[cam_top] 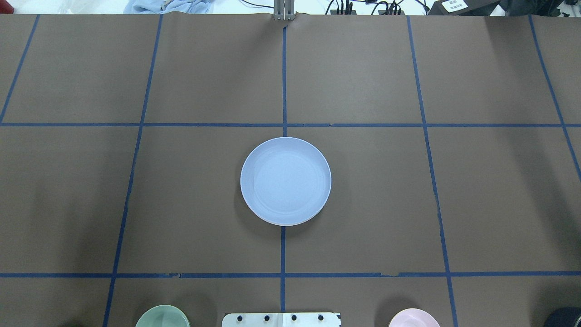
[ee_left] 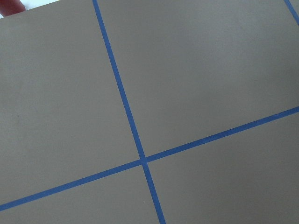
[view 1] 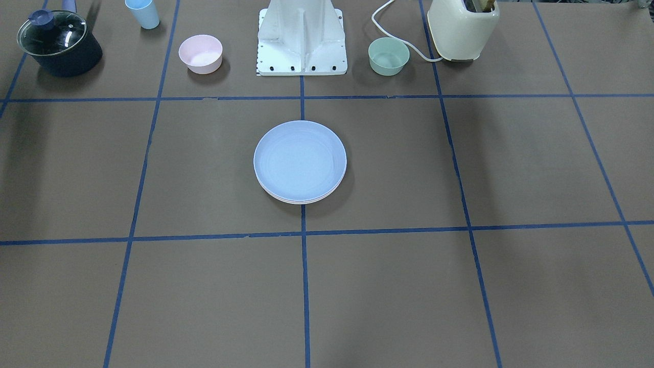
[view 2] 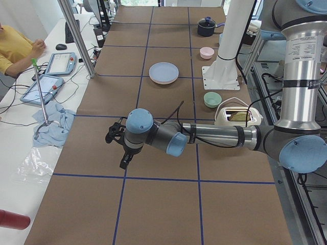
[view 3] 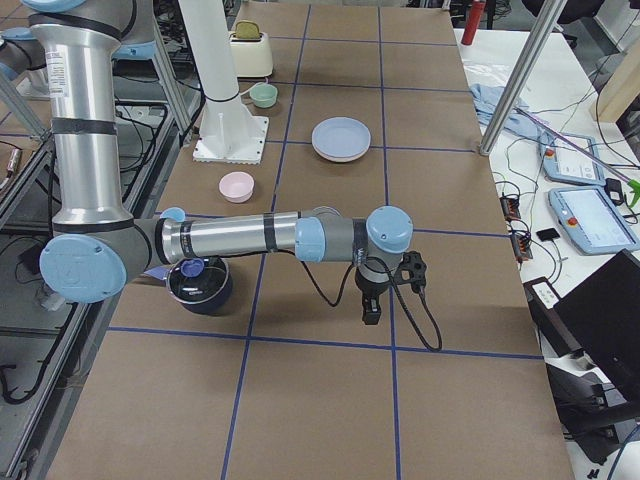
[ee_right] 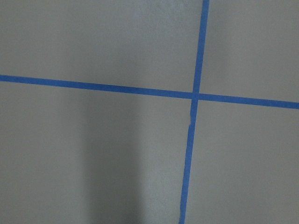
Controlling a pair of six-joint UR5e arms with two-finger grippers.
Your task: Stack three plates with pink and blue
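Note:
A light blue plate (view 1: 300, 159) lies on top of a stack at the table's centre; it also shows in the overhead view (cam_top: 285, 180) and both side views (view 2: 164, 72) (view 3: 341, 137). A pale rim (view 1: 301, 201) shows under its near edge; the lower plates' colours are hidden. My left gripper (view 2: 124, 161) hangs over the bare table far from the stack, seen only from the left side view. My right gripper (view 3: 368, 314) hangs likewise at the other end, seen only from the right side view. I cannot tell if either is open or shut.
By the robot base (view 1: 301, 41) stand a small pink bowl (view 1: 200, 53), a small green bowl (view 1: 389, 55), a lidded dark pot (view 1: 59, 43), a blue cup (view 1: 143, 13) and a cream toaster (view 1: 462, 28). An operator (view 2: 15, 48) sits beside the table.

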